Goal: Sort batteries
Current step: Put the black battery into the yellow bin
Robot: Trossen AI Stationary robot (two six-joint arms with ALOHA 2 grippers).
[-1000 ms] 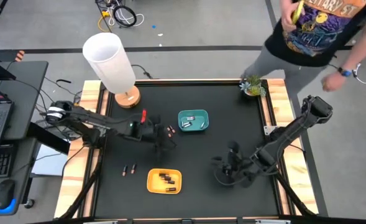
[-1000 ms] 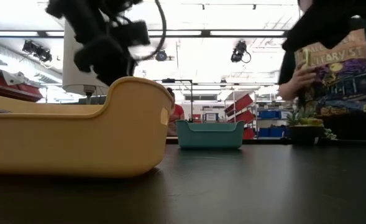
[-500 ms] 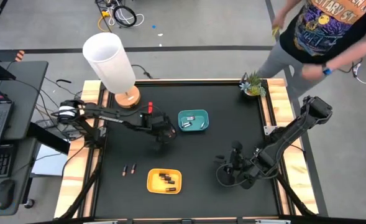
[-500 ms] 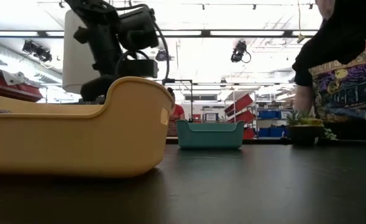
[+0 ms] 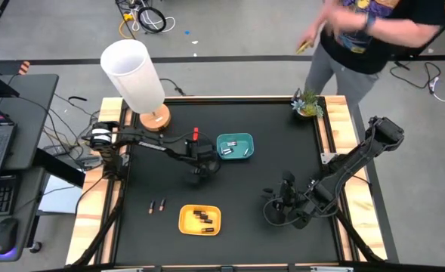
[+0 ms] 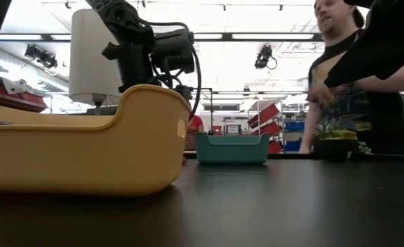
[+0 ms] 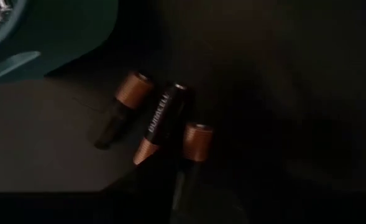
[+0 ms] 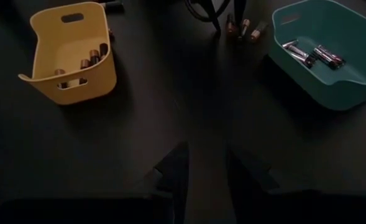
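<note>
Copper-ended batteries [image 7: 160,122], three dark ones, lie side by side on the black table [image 5: 282,143], just left of the teal tray [image 5: 235,147]. I see my left gripper [image 5: 200,165] over them; open or shut, I cannot tell. My right gripper [image 8: 205,163] sits slightly open, holding nothing.

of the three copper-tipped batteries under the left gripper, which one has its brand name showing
The middle battery, lying between the other two on the black table beside the teal tray. Its dark side faces up with pale lettering along it; its neighbours show no lettering.
</note>
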